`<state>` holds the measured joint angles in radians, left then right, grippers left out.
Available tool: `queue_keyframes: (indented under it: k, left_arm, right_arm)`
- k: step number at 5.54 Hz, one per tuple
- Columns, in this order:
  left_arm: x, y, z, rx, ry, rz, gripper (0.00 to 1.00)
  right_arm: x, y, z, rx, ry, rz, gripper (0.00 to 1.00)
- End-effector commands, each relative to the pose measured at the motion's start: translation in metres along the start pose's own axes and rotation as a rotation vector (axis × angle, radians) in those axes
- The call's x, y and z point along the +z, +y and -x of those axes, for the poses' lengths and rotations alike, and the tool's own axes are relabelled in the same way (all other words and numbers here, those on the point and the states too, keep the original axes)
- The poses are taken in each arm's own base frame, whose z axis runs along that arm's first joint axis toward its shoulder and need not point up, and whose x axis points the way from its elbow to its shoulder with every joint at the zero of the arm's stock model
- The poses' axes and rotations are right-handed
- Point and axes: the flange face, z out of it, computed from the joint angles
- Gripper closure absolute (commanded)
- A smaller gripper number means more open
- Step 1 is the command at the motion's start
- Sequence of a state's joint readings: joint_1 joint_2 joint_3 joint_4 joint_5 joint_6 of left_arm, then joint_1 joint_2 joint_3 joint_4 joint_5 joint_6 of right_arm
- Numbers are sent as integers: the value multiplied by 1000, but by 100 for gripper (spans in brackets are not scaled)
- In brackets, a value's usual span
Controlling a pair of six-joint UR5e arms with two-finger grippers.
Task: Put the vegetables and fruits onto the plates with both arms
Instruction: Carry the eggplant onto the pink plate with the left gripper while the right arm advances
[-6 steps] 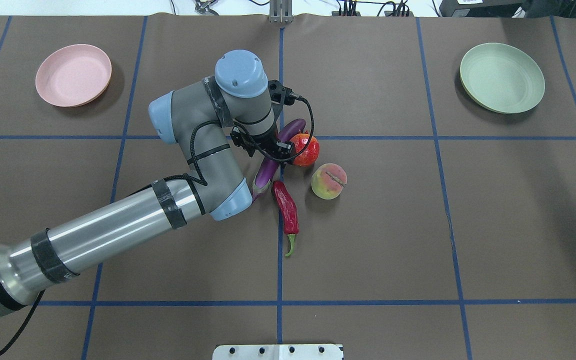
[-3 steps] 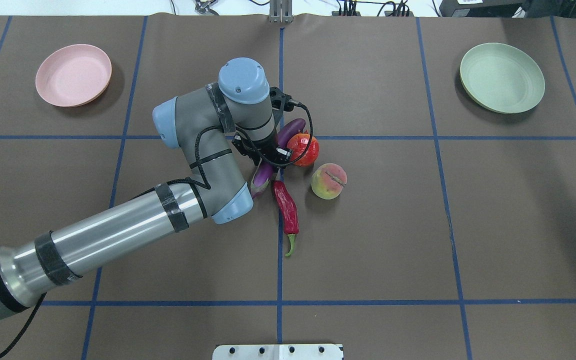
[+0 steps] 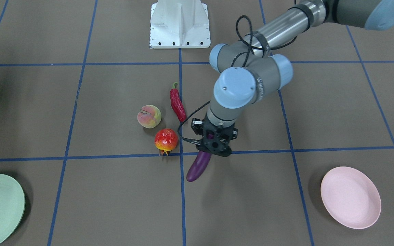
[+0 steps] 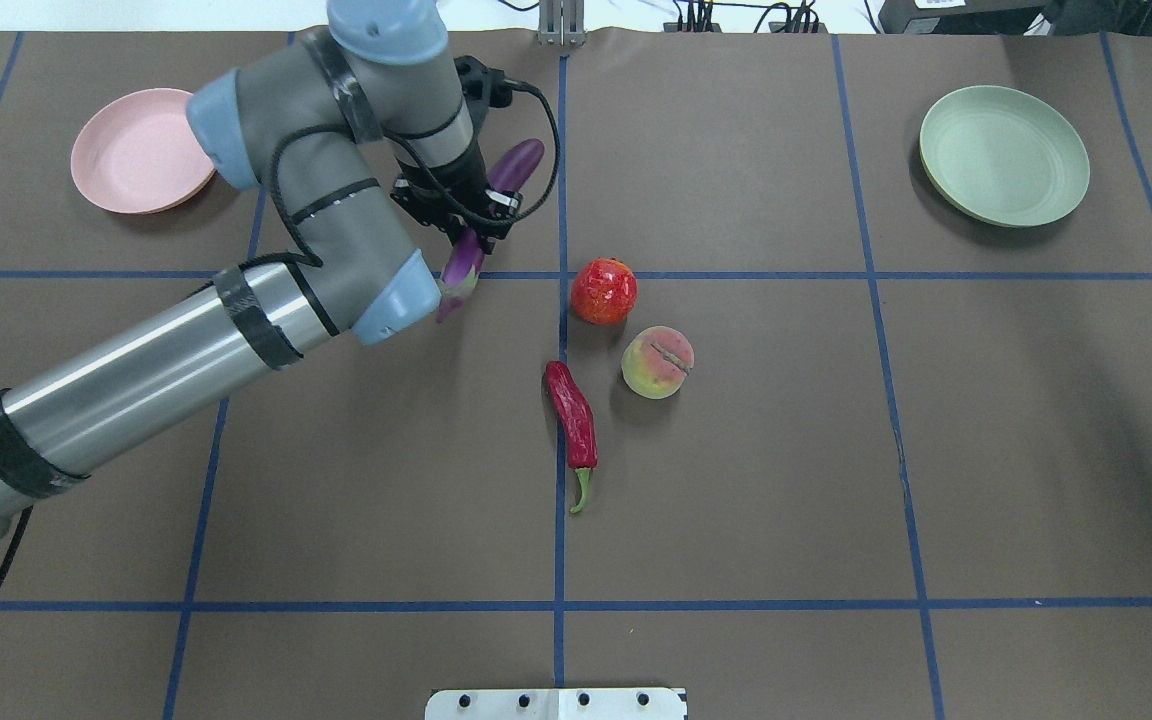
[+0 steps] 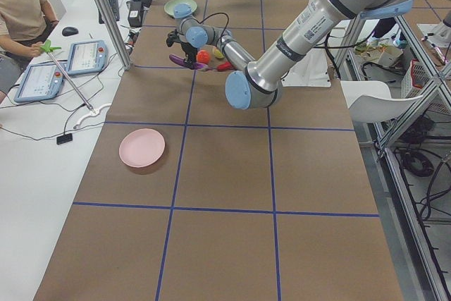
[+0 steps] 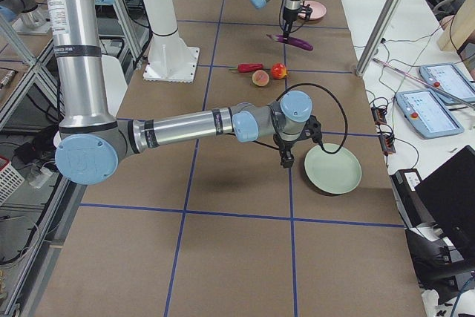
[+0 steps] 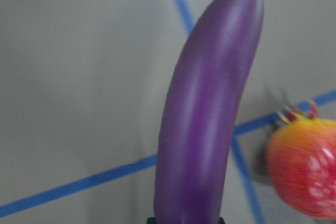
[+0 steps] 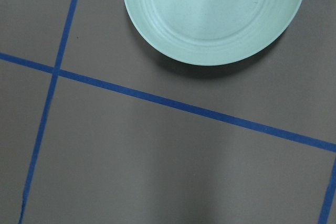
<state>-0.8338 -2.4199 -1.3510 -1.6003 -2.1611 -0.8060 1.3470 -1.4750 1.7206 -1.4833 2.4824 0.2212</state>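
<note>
Early days: both plates are bare, 0 of 4 items placed. The left gripper [image 3: 212, 147] is clamped across the eggplant [image 3: 199, 166] partway along its length, and by its shadow it looks clear of the table, between the pile and the pink plate [image 3: 351, 197]. The pomegranate [image 3: 166, 139], peach [image 3: 149, 116] and chili [image 3: 177, 104] lie mid-table, waiting. The right gripper [image 6: 286, 155] hovers just beside the green plate [image 4: 1004, 155] with nothing visibly held, wide open. The overhead view shows the eggplant's cap end poking out behind the jaws, hidden in the front view. The left wrist cam gives only the rounded tip w/ the pomegranate nearby. The right wrist cam shows the green plate but no fingers.
</note>
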Motion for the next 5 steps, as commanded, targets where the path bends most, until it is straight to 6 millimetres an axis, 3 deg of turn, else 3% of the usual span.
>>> queue_keyframes:
  k: [1,2,3,4,5]
  left_arm:
    - [-33,-17,145,-287,-90,-20,100]
    - [-22,-44,206,-444,-139,-11,100]
    - [-22,-73,277,-521,-153,-43,100]
    - [7,-90,352,-584,-154,-70,100]
    - [20,-100,388,-649,-162,-85,100]
  right_arm:
    - [4,-23,112,188,-45,-5,0]
    - [22,-33,169,183,-73,27,0]
    - [54,-34,228,189,-56,52,0]
    - [88,-28,303,247,-30,52,0]
    - [119,-15,359,283,11,18,0]
